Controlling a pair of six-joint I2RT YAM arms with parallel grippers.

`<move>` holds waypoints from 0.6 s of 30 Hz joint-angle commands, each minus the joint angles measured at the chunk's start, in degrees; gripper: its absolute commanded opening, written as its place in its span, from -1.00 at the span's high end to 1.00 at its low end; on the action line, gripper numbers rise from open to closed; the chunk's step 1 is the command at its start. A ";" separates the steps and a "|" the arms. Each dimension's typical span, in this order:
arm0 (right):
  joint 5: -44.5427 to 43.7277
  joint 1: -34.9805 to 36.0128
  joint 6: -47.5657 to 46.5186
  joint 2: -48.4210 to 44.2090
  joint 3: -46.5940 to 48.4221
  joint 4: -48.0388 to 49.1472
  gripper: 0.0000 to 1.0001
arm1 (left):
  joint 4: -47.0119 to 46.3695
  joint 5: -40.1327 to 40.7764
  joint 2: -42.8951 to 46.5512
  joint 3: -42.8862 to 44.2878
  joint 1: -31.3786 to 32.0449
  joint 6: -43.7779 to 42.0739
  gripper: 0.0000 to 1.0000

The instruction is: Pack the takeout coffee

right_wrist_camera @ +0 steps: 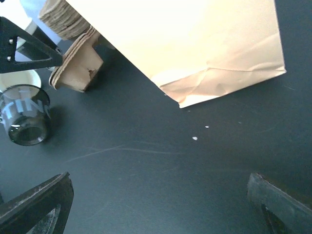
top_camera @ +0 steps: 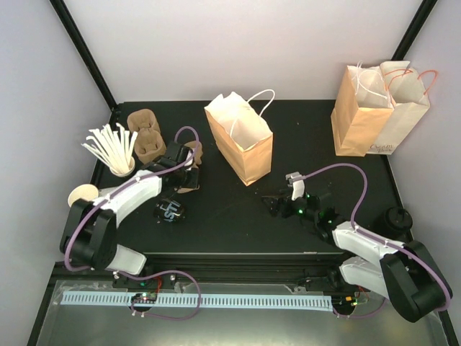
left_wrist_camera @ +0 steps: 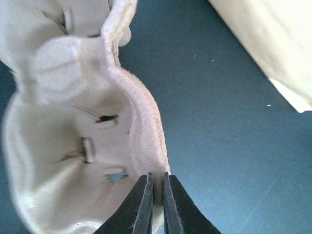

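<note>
The takeout coffee (top_camera: 171, 211), a small dark see-through cup with white lettering, sits on the black table beside my left arm. It also shows in the right wrist view (right_wrist_camera: 24, 115). My left gripper (top_camera: 189, 170) is shut on the rim of a brown pulp cup carrier (top_camera: 191, 163), just behind the coffee. In the left wrist view the fingertips (left_wrist_camera: 156, 195) pinch the carrier's edge (left_wrist_camera: 146, 136). My right gripper (top_camera: 288, 202) is wide open and empty over bare table, right of the coffee; it is also in the right wrist view (right_wrist_camera: 158, 204).
An open paper bag (top_camera: 241, 137) stands at centre back. Two more bags (top_camera: 374, 108) stand at back right. A stack of carriers (top_camera: 144, 133), a cup of white stirrers (top_camera: 112, 148) and a lidless white cup (top_camera: 83, 194) are at the left. A black round object (top_camera: 396, 218) is at the right edge.
</note>
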State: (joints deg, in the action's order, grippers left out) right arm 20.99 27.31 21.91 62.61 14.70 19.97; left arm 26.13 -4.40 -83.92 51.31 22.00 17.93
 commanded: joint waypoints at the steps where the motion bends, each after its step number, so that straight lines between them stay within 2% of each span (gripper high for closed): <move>1: 4.03 0.99 2.38 0.17 2.35 2.32 -0.99 | 2.51 -2.62 6.61 -1.28 0.39 2.05 0.87; 8: 3.83 8.27 10.71 6.93 4.63 10.99 -0.98 | 3.01 -10.95 13.02 -4.22 0.37 5.12 0.91; 18: -1.34 19.30 29.20 24.21 10.93 27.19 -0.84 | 0.04 -21.65 16.13 -8.87 0.39 8.81 0.91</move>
State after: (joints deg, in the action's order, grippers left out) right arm 23.00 43.40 41.76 82.65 22.59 37.65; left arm 27.86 -19.38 -68.86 43.88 22.00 24.36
